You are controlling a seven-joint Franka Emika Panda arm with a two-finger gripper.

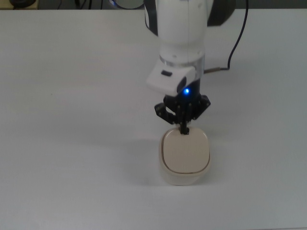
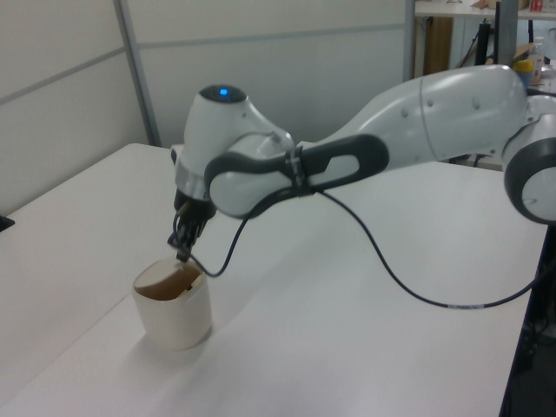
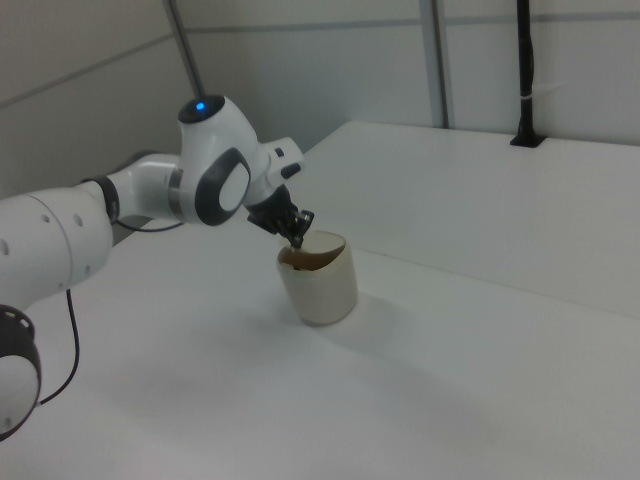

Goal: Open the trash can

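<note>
Top view: white arm reaches down w/ black claw (image 1: pixel 183 128) pointing vertically, fingers together, tip at rim of cream-white rounded plastic trash can (image 1: pixel 184 155) standing on white table (image 1: pixel 72 120), lid tilted.

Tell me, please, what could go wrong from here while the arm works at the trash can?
The gripper hangs just over the rim of the trash can; coming down off-centre, it could shove or tip the can, since nothing braces it on the table. The lid appears tilted, with a dark gap under it, so it might be only partly open. The slack cable might drag across the table.
</note>
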